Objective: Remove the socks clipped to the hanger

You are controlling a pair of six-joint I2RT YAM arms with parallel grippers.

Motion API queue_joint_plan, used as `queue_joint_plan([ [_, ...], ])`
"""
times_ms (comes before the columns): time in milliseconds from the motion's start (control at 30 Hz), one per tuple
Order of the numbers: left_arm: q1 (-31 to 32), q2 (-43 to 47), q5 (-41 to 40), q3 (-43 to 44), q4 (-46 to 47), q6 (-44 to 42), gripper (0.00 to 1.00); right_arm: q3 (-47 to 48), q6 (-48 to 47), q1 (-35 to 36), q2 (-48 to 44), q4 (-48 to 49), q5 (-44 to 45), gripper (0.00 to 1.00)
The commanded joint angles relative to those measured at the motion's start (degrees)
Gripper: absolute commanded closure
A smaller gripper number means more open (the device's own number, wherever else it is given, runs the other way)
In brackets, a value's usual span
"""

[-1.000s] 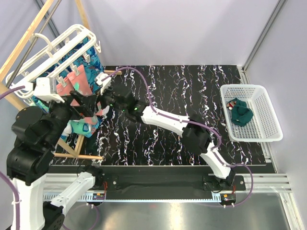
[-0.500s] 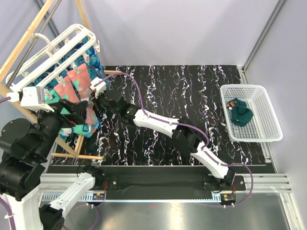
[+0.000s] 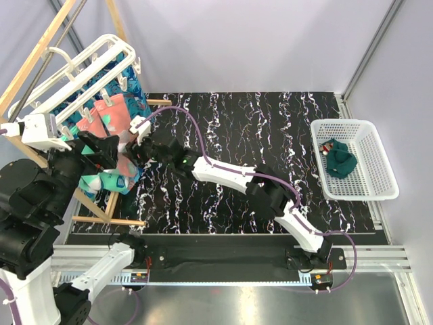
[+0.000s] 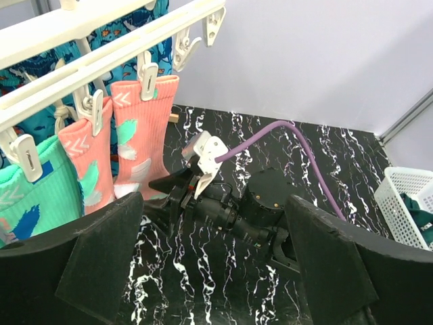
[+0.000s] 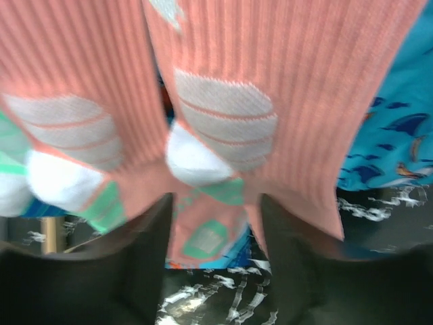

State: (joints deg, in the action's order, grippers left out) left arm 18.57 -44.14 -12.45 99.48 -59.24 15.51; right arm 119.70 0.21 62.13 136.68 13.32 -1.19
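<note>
White clip hanger (image 3: 78, 68) is hung on wooden frame (image 3: 40, 51) at far left of desk (image 3: 270, 122). Two coral-pink socks (image 4: 145, 132) are clipped side by side on front bar. Mint-green sock (image 4: 30, 193) is clipped beside them, blue patterned socks (image 4: 125, 34) behind. Right end effector (image 5: 216, 217) is released, fingers spread either side of coral sock toe, below hanger. Left end effector (image 4: 213, 203) is released, nothing held, near socks. Dark teal sock (image 3: 340, 159) is seen in white mesh basket (image 3: 382, 183) at right.

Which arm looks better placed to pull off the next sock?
The right. The right pincer is open at the toes of the pink socks, with one toe between its jaws. The left pincer, also open, hangs farther back from the hanger, nothing between its jaws.
</note>
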Motion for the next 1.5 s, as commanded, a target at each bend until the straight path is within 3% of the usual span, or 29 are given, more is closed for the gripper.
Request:
queue_joint_plan([
  [0,-0.1,-1.3,0.8,1.2,0.6,0.7,0.09,0.8,1.8,0.1,-3.7,4.5,-5.0,0.34],
  [100,-0.2,-1.2,1.6,1.3,1.1,0.9,0.09,3.2,2.0,0.1,-1.0,4.5,-2.9,0.12],
  [200,-0.2,-1.1,2.6,1.5,1.0,0.8,0.09,5.7,0.5,0.0,0.8,4.8,-2.0,0.02],
  [400,-0.1,-0.7,3.3,4.7,-0.8,-0.3,0.08,11.4,0.1,0.1,5.6,4.3,-0.1,0.03],
  [500,-0.1,-0.7,3.1,6.9,-2.2,-0.4,0.08,12.7,0.1,0.1,6.7,5.0,-1.1,0.14],
  [567,-0.1,-0.8,2.3,7.8,-3.4,-0.3,0.08,12.8,0.1,0.0,6.8,5.3,-1.2,0.35],
  [833,-0.1,0.4,-1.7,6.3,-2.4,0.5,0.09,8.7,-1.9,0.0,3.4,5.5,-5.1,0.97],
  [1200,-0.2,-0.3,-0.6,3.4,0.1,2.8,0.07,-3.2,-1.8,-0.7,-5.0,9.4,-3.9,1.00],
  [1233,-0.1,0.3,-0.6,2.7,1.1,3.0,0.07,-2.5,-1.7,-0.7,-4.8,8.0,-4.2,0.93],
  [1333,-0.2,0.2,-0.6,1.3,1.9,3.5,0.07,-1.8,-1.4,-0.6,-4.3,6.7,-5.0,0.50],
  [1467,-0.1,-0.3,0.1,1.2,1.9,3.3,0.06,-0.3,-2.1,-0.6,-2.3,7.0,-5.0,0.22],
])
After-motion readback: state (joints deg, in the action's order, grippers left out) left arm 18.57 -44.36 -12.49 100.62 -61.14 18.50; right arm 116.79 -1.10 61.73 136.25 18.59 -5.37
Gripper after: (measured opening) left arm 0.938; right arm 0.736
